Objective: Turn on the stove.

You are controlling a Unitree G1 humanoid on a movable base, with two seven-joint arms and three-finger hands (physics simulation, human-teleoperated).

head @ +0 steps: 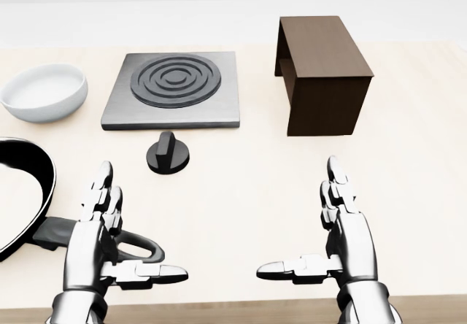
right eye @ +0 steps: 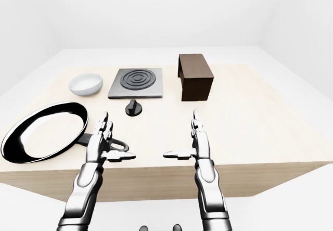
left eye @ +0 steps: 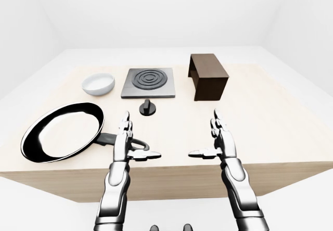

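- Since the stove (head: pixel 175 90) answers to its knob (head: pixel 167 153), that knob is the grip point: a small, rigid black dial with a raised ridge, likely light to turn; pinch the ridge.
- Knob lies beyond the left hand (head: pixel 98 236) fingertips, apart from them.
- Left hand and right hand (head: pixel 339 240) both spread, grasping nothing.
- Bowl (head: pixel 42 90) looks empty; pan (left eye: pixel 62 132) too.
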